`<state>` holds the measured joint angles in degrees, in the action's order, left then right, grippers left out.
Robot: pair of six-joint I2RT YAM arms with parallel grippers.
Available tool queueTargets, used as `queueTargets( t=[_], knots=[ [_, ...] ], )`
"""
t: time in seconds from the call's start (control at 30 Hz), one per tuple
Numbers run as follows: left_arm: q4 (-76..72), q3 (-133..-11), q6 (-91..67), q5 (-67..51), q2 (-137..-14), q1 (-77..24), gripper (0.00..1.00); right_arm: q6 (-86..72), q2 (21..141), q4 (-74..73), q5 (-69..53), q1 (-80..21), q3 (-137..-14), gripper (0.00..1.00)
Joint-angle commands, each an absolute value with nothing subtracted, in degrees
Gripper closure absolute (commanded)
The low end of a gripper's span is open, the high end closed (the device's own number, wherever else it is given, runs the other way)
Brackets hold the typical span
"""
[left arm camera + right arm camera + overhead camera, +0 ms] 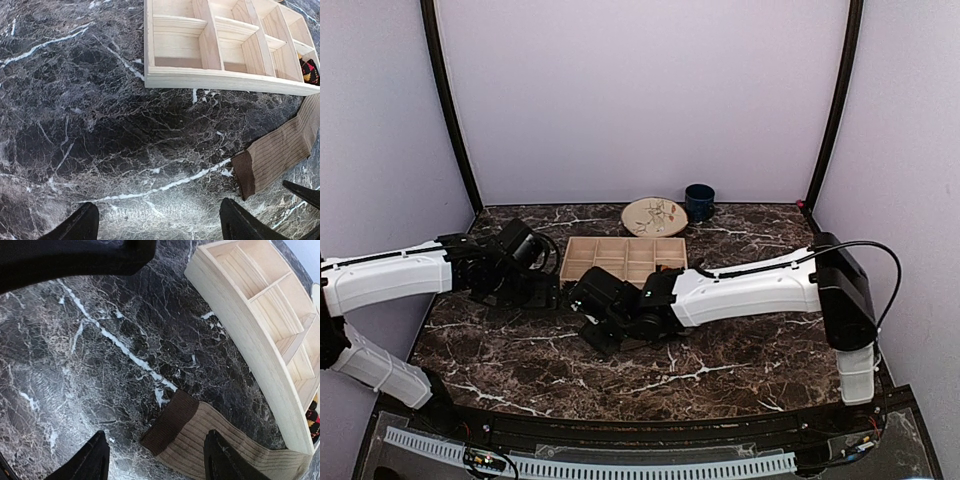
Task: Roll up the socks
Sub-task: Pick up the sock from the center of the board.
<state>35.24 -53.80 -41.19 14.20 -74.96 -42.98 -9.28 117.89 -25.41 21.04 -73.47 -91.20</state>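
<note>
The tan-brown sock (215,440) lies flat on the dark marble table just in front of the wooden tray (250,335), its dark brown cuff (170,422) towards me. My right gripper (157,460) hovers open over that cuff, one finger on each side. In the left wrist view the same sock (280,152) lies at the right. My left gripper (157,227) is open over bare marble beside the cuff, holding nothing. The black argyle sock (310,70) sits in the tray's end compartment. From above, both grippers (545,295) (592,328) meet in front of the tray, and the arms hide the socks.
The divided wooden tray (567,262) stands at mid-table behind the grippers. A patterned plate (655,216) and a dark blue mug (699,202) sit at the back by the wall. The left gripper's body (75,260) looms close in the right wrist view.
</note>
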Motion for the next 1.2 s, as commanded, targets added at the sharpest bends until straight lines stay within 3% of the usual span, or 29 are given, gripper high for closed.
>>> queueTargets(
  t=[0.0, 0.13, 0.3, 0.53, 1.17],
  knots=[
    [32.53, -54.35, -34.33, 13.81, -73.74, -42.8, 0.13, -15.59, 122.72, -29.71, 22.65, -74.05, -98.7, 0.37],
    [31.35, -53.42, -31.64, 16.22, -72.08, -42.51, 0.13, -15.41, 125.91, -35.18, 22.49, -74.28, -103.27, 0.36],
    [32.92, -52.22, -36.85, 20.41, -71.28, -41.4, 0.13, -12.48, 124.06, -36.23, 23.14, -74.38, -99.24, 0.35],
    [32.4, -48.93, -41.22, 17.21, -71.54, -40.54, 0.13, -11.43, 120.8, -30.61, 23.64, -74.27, -89.48, 0.35],
    [32.92, -47.65, -42.29, 15.65, -70.77, -40.17, 0.14, -8.41, 125.63, -29.98, 22.77, -72.9, -92.35, 0.35]
  ],
)
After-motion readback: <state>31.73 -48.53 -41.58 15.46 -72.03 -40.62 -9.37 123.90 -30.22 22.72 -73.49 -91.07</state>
